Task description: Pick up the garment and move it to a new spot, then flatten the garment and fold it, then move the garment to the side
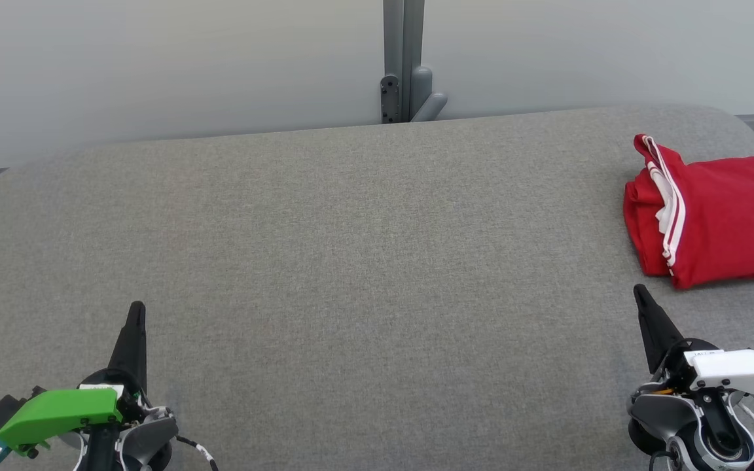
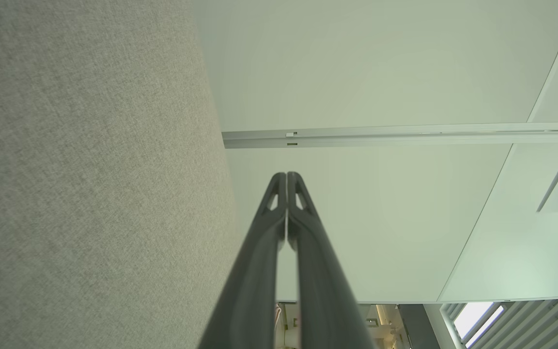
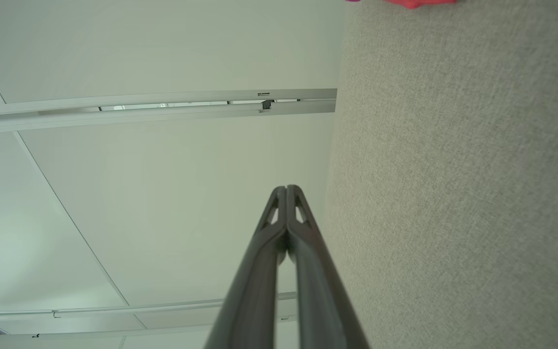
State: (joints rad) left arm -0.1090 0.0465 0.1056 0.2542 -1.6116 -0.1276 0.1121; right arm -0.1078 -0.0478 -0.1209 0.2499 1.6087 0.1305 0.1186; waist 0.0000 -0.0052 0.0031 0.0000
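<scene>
1. Nearest the camera, the left gripper (image 1: 136, 307) rises from a wrist with a green cover (image 1: 56, 412), and the right gripper (image 1: 639, 289) from a wrist with a white cover (image 1: 737, 369).
2. Both pincers are closed with nothing between the fingers. In each wrist view the two dark fingers meet at their tips, left (image 2: 286, 174) and right (image 3: 286, 188).
3. Both hang over the grey fabric-covered table (image 1: 351, 229), well apart from each other, with bare cloth ahead of the left fingertips.
4. The folded red garment (image 1: 711, 222), with white stripes along one edge, lies on the table just beyond the right gripper and slightly to its outer side, apart from the fingertips. A red sliver of it (image 3: 419, 2) shows at the top edge of the right wrist view.
5. It is far from the left gripper, across the table.
6. Beyond both pincers, past the table's far edge, stands a pale wall with a grey upright post (image 1: 403, 59).
</scene>
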